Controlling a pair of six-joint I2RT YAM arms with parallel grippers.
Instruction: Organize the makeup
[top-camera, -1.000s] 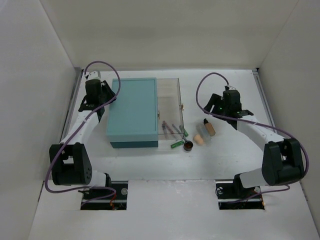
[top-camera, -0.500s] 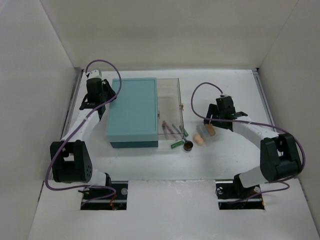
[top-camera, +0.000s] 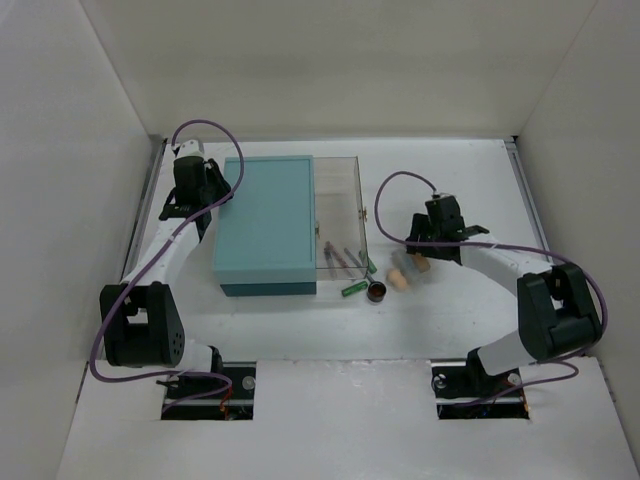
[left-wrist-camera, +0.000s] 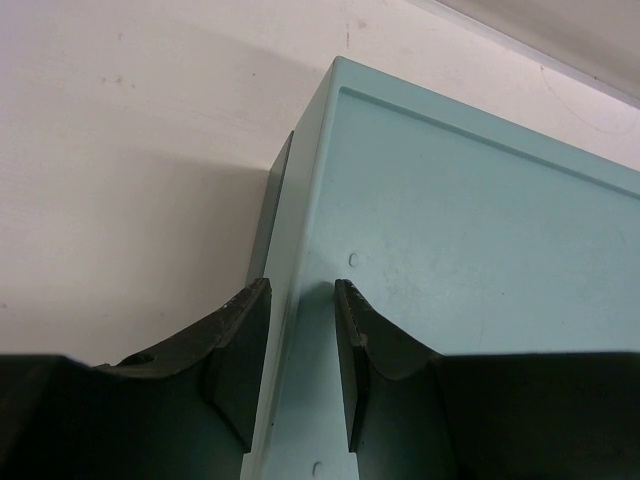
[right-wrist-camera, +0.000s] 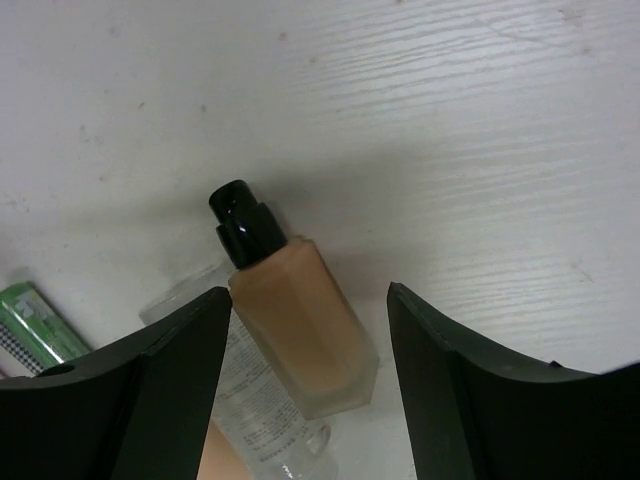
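Note:
The beige bottle (right-wrist-camera: 300, 320) with a black cap lies on the table, with a clear bottle (right-wrist-camera: 262, 412) under its left side. My right gripper (right-wrist-camera: 310, 295) is open, one finger on each side of the beige bottle (top-camera: 420, 264), just above it. The peach sponge (top-camera: 398, 279), round brown piece (top-camera: 377, 291) and a green tube (top-camera: 354, 287) lie just left of it. Thin pencils (top-camera: 337, 256) lie in the clear tray (top-camera: 340, 180). My left gripper (left-wrist-camera: 300, 290) stands narrowly open astride the teal box's left edge (top-camera: 226, 196), holding nothing.
The big teal box (top-camera: 268, 220) stands left of centre with the clear tray joined to its right side. A second green tube (top-camera: 371, 266) lies at the tray's right rim. White walls enclose the table on three sides.
My right gripper has moved down from behind the beige bottle to sit over it, fingers apart. The left arm has barely moved.

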